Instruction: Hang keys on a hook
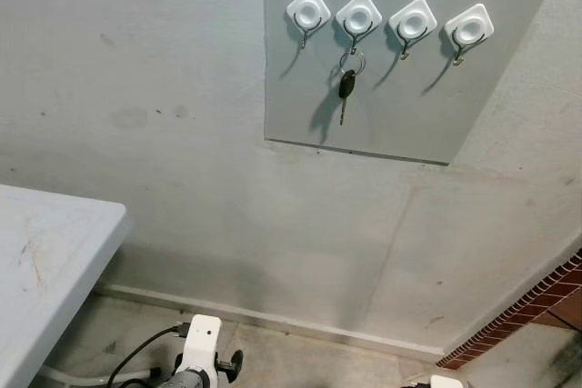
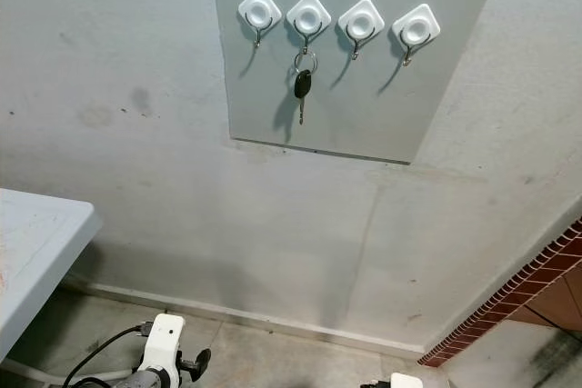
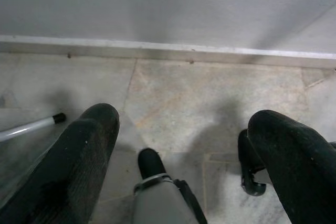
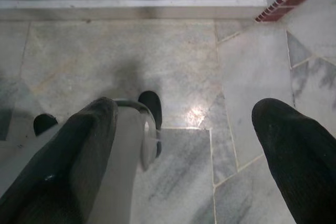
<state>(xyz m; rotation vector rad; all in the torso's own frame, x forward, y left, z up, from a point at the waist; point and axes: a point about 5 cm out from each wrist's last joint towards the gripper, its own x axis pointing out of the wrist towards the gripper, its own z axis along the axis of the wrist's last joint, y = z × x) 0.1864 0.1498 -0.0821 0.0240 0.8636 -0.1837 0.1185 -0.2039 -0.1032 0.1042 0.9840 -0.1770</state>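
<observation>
Keys (image 1: 346, 84) hang by their ring from the second hook (image 1: 357, 18), far above both grippers; left gripper (image 3: 184, 150) and right gripper (image 4: 184, 145) hang open, empty, floorward, job apparently finished.

Grey plaster wall (image 1: 182, 188), pale baseboard (image 3: 157, 51), marble tile floor (image 4: 178, 56), white table (image 1: 45, 261), brick edge (image 1: 523, 311) at right

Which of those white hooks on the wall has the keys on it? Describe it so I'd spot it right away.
Look at the grey panel fixed on the wall, which carries a row of four white diamond-shaped hooks. The one you want is the second hook from the left. It alone has something on it: a ring with a black-headed key hangs below, while the other three are bare.
</observation>
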